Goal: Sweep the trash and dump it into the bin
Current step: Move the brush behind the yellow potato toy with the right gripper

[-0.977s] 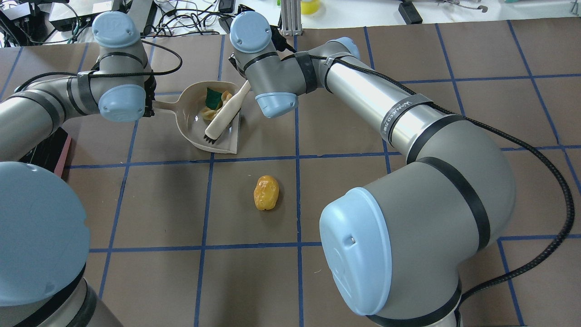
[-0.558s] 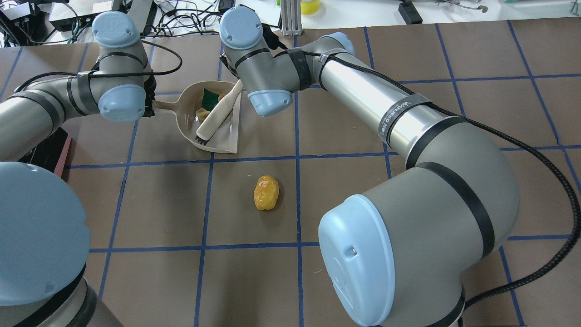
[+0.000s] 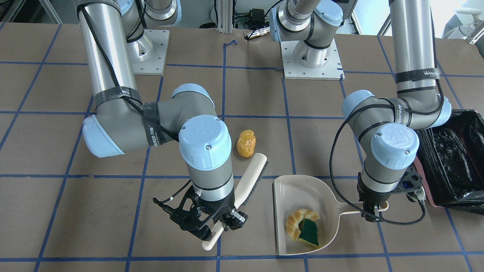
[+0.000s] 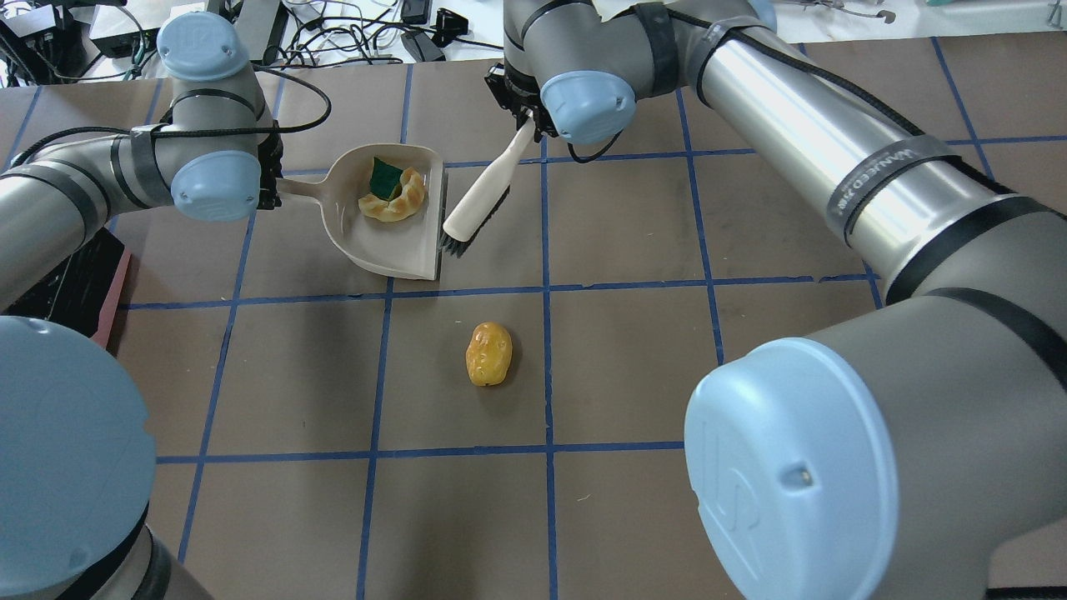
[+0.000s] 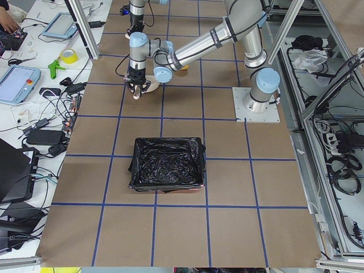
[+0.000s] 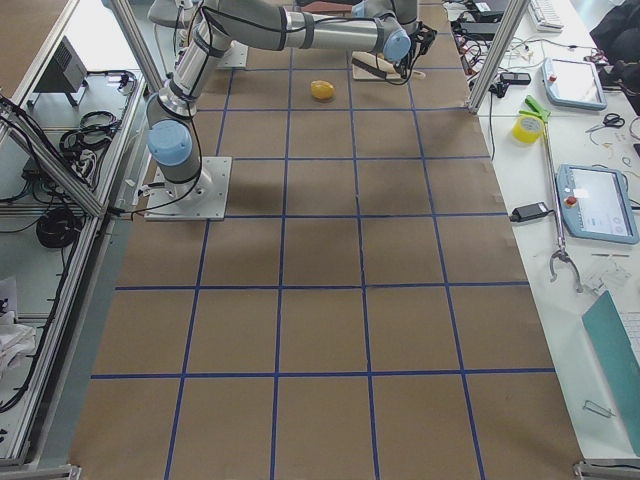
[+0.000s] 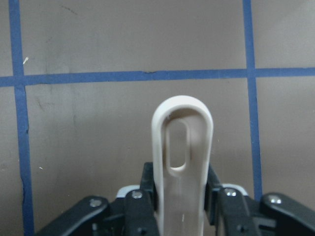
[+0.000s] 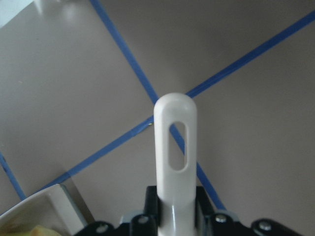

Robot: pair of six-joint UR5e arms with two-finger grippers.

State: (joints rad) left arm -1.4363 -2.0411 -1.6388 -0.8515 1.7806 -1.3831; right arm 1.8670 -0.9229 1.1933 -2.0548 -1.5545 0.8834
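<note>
The beige dustpan [image 4: 390, 247] is held just above the table with the tan croissant piece [image 4: 393, 205] and the green-and-yellow sponge wedge [image 4: 384, 177] inside it. My left gripper [image 3: 374, 216] is shut on the pan's handle [image 7: 181, 147]. My right gripper [image 3: 213, 226] is shut on the handle of the beige brush [image 4: 482, 197]. The brush slants down with its dark bristles just outside the pan's open edge. The yellow-orange potato piece [image 4: 488, 354] lies alone on the table, nearer the robot than the pan. The bin [image 3: 455, 158], pink with a black bag, stands beyond my left arm.
The brown table top carries a blue tape grid [image 4: 546, 292]. Cables and equipment [image 4: 350, 33] crowd the far edge of the table. Both arm bases [image 3: 312, 56] are bolted to the table on the robot's side.
My right arm has pulled the brush out of the dustpan and swung it right, to just outside the pan's mouth. The croissant and sponge shifted slightly inside the pan. The potato piece has not moved.
</note>
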